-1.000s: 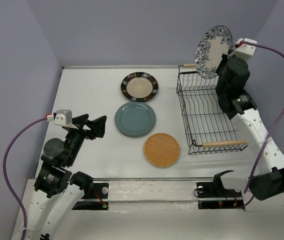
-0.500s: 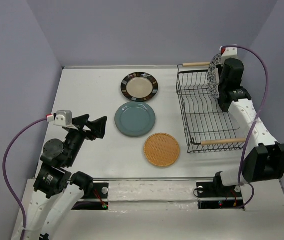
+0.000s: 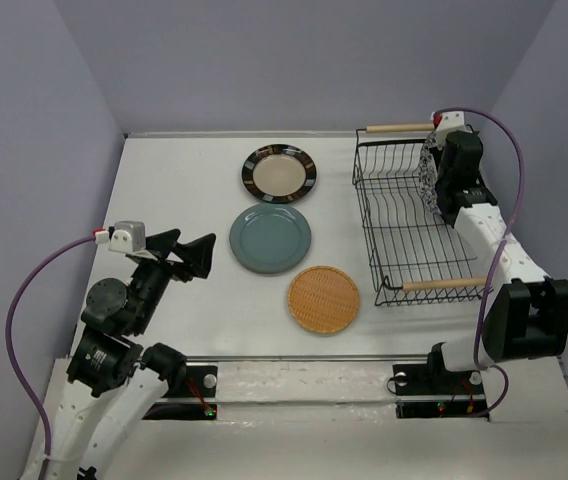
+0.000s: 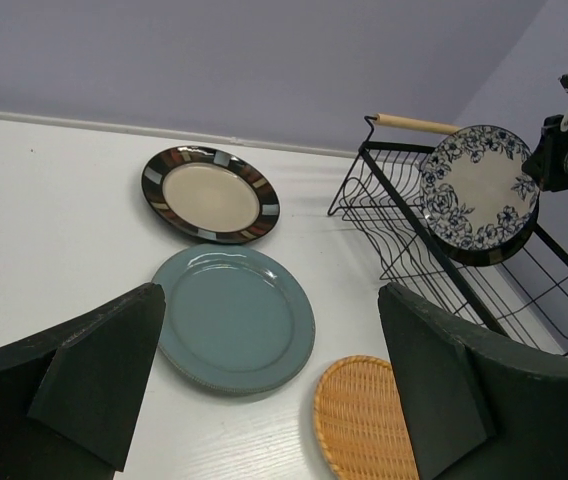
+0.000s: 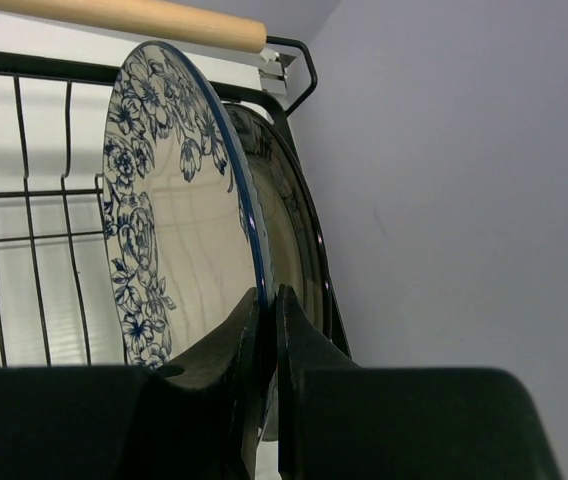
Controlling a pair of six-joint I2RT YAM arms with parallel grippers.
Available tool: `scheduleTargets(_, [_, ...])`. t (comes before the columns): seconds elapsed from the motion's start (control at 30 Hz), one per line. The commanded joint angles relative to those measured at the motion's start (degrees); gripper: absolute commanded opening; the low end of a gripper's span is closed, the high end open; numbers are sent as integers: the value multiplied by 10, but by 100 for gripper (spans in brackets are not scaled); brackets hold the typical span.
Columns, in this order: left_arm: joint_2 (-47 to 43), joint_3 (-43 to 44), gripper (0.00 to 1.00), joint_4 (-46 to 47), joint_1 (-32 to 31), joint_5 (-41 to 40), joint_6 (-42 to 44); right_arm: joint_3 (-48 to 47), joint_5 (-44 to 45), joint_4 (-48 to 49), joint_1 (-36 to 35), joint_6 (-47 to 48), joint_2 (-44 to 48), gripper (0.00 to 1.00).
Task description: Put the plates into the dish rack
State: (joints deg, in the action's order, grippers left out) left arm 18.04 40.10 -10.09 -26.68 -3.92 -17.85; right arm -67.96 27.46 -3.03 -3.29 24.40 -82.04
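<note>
step: we judge it slotting the floral plate (image 5: 164, 200) upright into the dish rack (image 3: 446, 286), 2 o'clock from above
right claw (image 5: 264, 305): clamped on the plate's side rim
left claw (image 3: 192, 255): apart, empty; 8 o'clock
next: we would seat it between wires; then release

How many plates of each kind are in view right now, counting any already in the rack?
Striped-rim: 2 (flat striped plate; standing striped plate, behind the floral one)
Teal plate: 1
Wicker plate: 1
Floral plate: 1, gripped by the right gripper
Total: 5
</note>
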Motion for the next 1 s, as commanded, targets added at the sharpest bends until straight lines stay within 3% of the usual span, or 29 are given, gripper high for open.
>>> scheduleTargets(0.0, [-8, 2, 99, 24, -7, -1, 10, -6, 16, 126, 7, 21, 28, 7])
scheduleTargets(0.97, [-7, 2, 99, 25, -14, -8, 11, 34, 15, 159, 12, 57, -15, 7])
